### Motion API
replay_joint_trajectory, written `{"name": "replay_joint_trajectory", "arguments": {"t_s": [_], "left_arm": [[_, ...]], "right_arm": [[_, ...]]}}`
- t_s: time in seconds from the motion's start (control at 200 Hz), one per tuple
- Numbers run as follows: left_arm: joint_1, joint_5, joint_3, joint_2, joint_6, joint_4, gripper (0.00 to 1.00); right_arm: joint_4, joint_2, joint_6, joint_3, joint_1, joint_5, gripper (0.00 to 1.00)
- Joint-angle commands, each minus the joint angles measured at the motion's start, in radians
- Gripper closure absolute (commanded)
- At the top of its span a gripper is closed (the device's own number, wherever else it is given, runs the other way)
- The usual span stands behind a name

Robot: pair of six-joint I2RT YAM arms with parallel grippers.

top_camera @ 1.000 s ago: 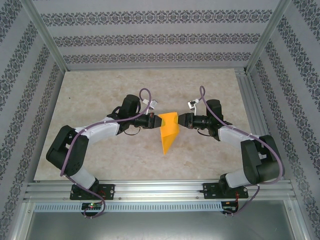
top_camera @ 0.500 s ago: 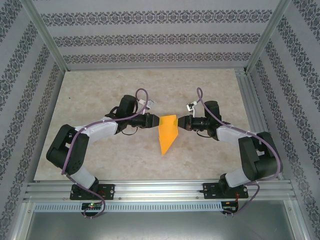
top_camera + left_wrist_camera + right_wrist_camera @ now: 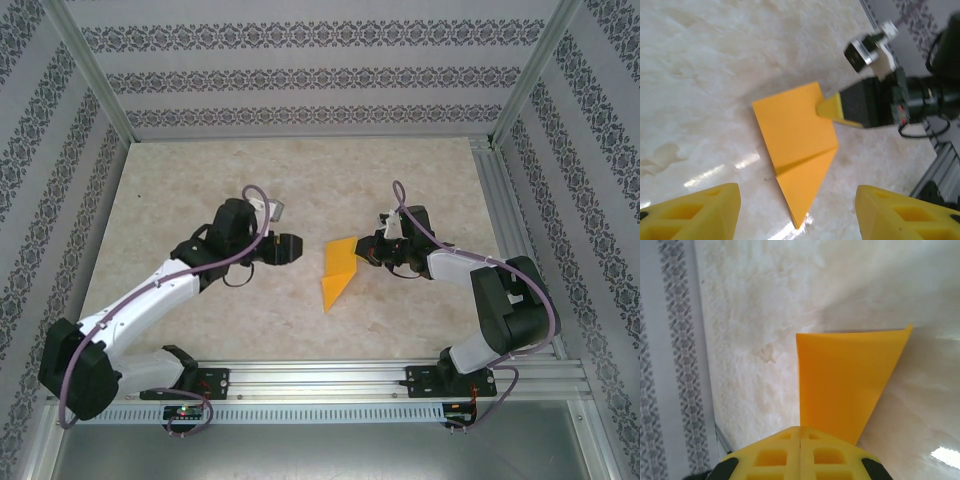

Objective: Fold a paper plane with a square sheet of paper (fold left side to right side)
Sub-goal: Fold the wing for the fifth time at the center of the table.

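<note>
The square sheet of paper is folded into a narrow, pointed orange-yellow wedge, the paper plane (image 3: 338, 272), lying mid-table with its tip toward the near edge. In the left wrist view the paper plane (image 3: 795, 145) shows a diagonal crease. My right gripper (image 3: 364, 251) is shut on its right edge; its yellow fingers (image 3: 832, 109) pinch the far corner. In the right wrist view the paper plane (image 3: 850, 385) rises from the closed right gripper (image 3: 800, 432). My left gripper (image 3: 294, 248) stands open to the left, apart from the paper. To the right of the left gripper (image 3: 796, 200) lies the plane's tip.
The beige marble tabletop (image 3: 200, 180) is bounded by patterned walls on three sides. An aluminium rail (image 3: 320, 380) runs along the near edge and another rail (image 3: 500, 210) along the right side.
My left gripper has opened, let go of the paper and drawn back to the left, its arm folding back. The right gripper has closed fully on the right edge; the paper has settled lower.
</note>
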Motion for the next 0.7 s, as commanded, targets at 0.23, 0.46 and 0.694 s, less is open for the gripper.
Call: {"name": "replay_joint_trajectory", "arguments": {"t_s": [0.23, 0.46, 0.694], "left_arm": [[-0.287, -0.276, 0.002, 0.197, -0.038, -0.029, 0.36], [-0.380, -0.402, 0.160, 0.432, 0.023, -0.084, 0.35], [-0.412, -0.504, 0.293, 0.580, 0.081, -0.181, 0.35]], "right_arm": [[-0.021, 0.106, 0.111, 0.062, 0.008, 0.076, 1.00], [-0.014, 0.123, 0.108, 0.058, 0.008, 0.067, 1.00], [-0.008, 0.141, 0.108, 0.065, 0.008, 0.052, 1.00]]}}
